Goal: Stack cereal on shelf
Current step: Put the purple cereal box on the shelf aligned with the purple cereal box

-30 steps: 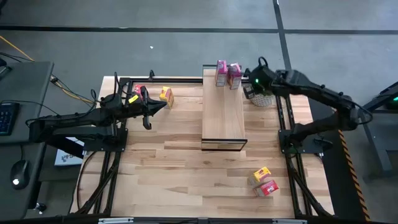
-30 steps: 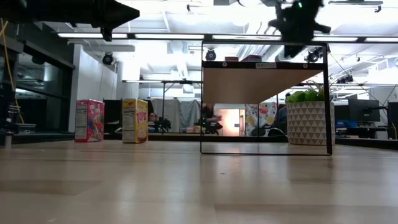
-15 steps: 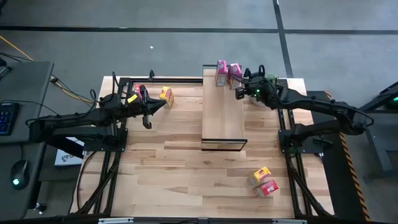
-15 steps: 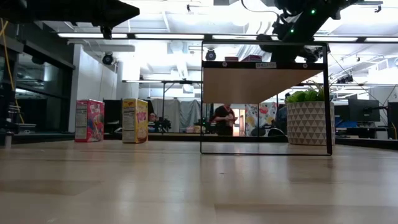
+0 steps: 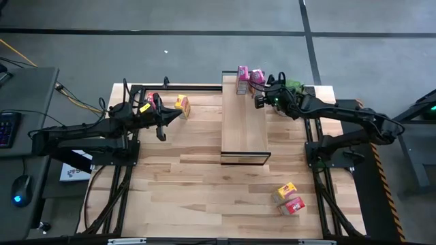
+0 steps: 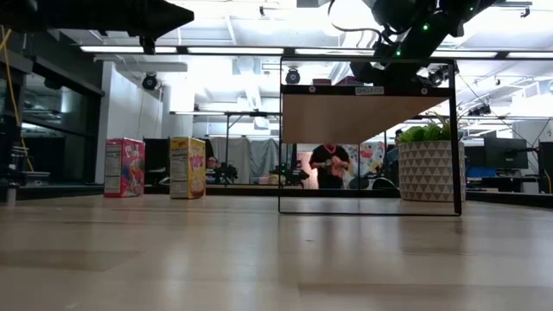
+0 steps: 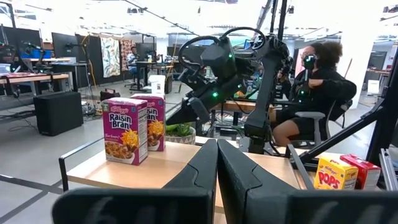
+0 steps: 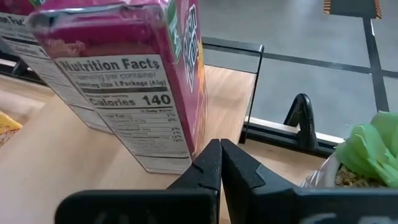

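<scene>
So, progress check from my end: two of the six cereal boxes are up on the shelf (image 5: pixel 244 129) at this point. Both pink boxes (image 5: pixel 248 80) stand upright side by side at the far end of the board, just about touching each other. In the left wrist view they're the Raisin Bran pair (image 7: pixel 135 129).

The right gripper (image 5: pixel 259 102) hangs just beside the nearer pink box, over the shelf's right edge, and its fingers are pressed together with nothing between them. In the right wrist view the box's nutrition panel (image 8: pixel 124 99) fills the picture right ahead of the closed fingertips, so I'd say that one is set down and let go.

The left gripper (image 5: pixel 161 133) sits on the left side of the table, fingers also together and holding nothing.

Four left by my count: a yellow box (image 5: pixel 182 105) and a red box (image 5: pixel 152 99) at the far left of the table, both upright, plus another yellow box (image 5: pixel 286 190) and red box (image 5: pixel 293 205) near the front right corner, well apart from the shelf. So roughly a third done.
</scene>
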`<state>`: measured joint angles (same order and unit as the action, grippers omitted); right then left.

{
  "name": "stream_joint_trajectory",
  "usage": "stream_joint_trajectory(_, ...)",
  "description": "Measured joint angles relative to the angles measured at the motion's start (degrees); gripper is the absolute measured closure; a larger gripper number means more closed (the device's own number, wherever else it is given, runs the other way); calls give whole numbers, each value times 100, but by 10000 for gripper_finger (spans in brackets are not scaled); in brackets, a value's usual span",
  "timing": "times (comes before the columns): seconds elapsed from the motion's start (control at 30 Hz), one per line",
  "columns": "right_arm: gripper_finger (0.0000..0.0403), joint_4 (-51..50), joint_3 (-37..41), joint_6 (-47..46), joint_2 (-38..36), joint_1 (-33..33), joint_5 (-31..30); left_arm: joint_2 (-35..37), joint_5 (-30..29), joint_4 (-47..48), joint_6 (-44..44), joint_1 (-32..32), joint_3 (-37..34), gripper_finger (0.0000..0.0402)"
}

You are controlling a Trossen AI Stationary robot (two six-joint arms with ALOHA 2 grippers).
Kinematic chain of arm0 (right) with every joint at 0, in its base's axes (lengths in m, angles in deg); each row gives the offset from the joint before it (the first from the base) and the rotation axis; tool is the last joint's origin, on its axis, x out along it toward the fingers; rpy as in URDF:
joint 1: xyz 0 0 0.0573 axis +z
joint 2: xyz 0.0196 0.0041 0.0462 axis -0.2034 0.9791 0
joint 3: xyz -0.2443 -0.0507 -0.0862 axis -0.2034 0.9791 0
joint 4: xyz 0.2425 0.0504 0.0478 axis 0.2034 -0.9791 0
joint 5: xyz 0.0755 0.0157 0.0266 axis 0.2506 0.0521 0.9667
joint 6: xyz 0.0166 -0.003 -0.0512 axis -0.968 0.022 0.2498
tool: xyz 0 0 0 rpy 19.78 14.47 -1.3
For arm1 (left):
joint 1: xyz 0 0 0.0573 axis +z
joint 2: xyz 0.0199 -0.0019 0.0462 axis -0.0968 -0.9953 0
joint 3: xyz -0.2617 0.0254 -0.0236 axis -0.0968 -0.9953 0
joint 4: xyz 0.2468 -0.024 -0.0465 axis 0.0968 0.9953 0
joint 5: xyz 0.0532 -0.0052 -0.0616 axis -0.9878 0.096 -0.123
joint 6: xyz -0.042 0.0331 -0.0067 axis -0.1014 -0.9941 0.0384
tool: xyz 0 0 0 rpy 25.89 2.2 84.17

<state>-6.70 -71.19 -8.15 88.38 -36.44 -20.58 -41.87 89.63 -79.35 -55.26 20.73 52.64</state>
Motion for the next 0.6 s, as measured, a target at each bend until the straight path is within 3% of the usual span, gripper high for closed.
stream_joint_trajectory(0.6, 403, 280, -2, -137, 11, 0, 408, 0, -20, -8, -98, 2, 0, 398)
